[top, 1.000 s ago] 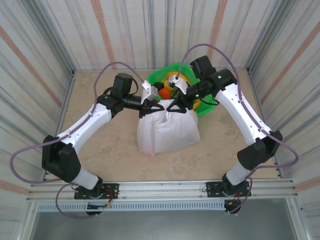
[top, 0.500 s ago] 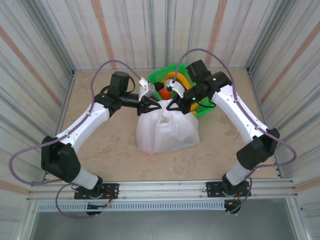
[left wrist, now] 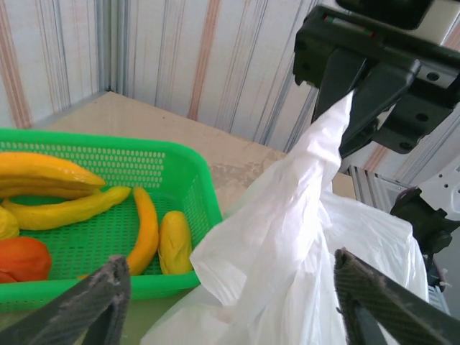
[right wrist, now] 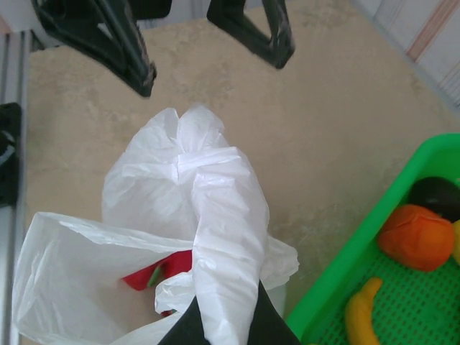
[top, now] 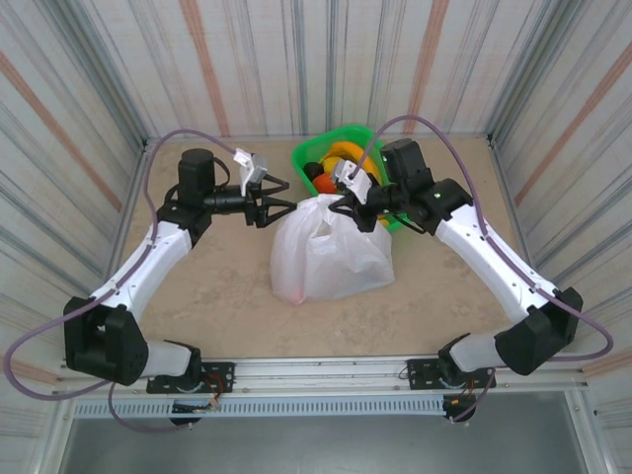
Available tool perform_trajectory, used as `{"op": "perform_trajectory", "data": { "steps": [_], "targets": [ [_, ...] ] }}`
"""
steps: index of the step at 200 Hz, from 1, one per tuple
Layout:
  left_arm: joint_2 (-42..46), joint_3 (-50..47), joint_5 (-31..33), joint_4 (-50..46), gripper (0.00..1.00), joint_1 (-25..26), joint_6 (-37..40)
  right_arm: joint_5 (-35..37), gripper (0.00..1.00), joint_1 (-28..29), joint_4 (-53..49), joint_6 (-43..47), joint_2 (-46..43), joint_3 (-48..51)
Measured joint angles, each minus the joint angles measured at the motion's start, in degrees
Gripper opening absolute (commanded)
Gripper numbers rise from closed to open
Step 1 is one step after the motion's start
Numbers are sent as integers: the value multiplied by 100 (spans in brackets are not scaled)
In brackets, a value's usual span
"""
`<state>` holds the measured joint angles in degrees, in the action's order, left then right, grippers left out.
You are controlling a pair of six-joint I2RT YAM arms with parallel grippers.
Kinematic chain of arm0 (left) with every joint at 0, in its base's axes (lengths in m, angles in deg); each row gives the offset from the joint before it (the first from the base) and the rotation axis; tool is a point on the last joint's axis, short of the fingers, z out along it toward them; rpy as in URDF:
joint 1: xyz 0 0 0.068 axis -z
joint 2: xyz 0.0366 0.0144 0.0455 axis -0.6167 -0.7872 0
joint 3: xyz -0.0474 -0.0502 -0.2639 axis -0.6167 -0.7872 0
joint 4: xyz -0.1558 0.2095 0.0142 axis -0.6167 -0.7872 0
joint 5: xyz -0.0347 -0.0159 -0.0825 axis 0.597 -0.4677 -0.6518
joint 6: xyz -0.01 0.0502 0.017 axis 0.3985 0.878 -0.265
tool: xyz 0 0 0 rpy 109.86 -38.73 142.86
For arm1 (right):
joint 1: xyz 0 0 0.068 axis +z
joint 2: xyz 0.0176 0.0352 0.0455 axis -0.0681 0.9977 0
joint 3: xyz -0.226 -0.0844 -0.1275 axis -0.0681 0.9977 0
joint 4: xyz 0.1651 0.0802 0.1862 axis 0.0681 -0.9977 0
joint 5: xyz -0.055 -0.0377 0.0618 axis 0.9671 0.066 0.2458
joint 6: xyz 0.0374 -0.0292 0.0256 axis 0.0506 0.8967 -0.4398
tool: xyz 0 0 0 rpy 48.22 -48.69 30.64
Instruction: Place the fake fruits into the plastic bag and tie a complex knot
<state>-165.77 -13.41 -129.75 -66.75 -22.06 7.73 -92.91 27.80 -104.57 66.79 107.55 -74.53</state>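
Well, the right gripper point(top: 346, 205) is clamped tight on a twisted strip of the thin, crinkly white plastic bag point(top: 326, 259). It holds that strip up above the bag's mouth at the centre of the top view, while the left gripper point(top: 279, 197) hangs just left of it, its dark tapered fingers point(left wrist: 79, 309) spread wide and gripping nothing. The bag sits slumped on the beige table point(top: 207, 281), and a glossy red fruit point(right wrist: 154, 273) lies inside its open mouth. Just behind, at upper centre, the green mesh basket point(top: 308, 148) holds curved yellow bananas point(left wrist: 50, 180), a rounded orange piece point(right wrist: 418, 236) and a dark purple piece point(right wrist: 435, 194).
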Motion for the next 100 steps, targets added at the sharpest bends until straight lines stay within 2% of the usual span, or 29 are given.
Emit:
{"op": "perform_trajectory", "data": {
  "steps": [45, 60, 68, 90, 100],
  "targets": [
    [-229, -188, -129, 511, 82, 234, -363, 509, 0, 142, 730, 2, -120, 334],
    [-229, -227, -144, 647, 76, 365, -422, 658, 0, 177, 951, 0, -177, 483],
    [-229, -229, -105, 647, 66, 437, -411, 726, 0, 192, 1075, -2, -203, 557],
    [-229, -227, 107, 560, 17, 577, -343, 874, 0, 236, 1443, -37, -291, 791],
    [-229, -221, 214, 459, 6, 588, -323, 962, 0, 256, 1591, -46, -315, 881]
  ]
}}
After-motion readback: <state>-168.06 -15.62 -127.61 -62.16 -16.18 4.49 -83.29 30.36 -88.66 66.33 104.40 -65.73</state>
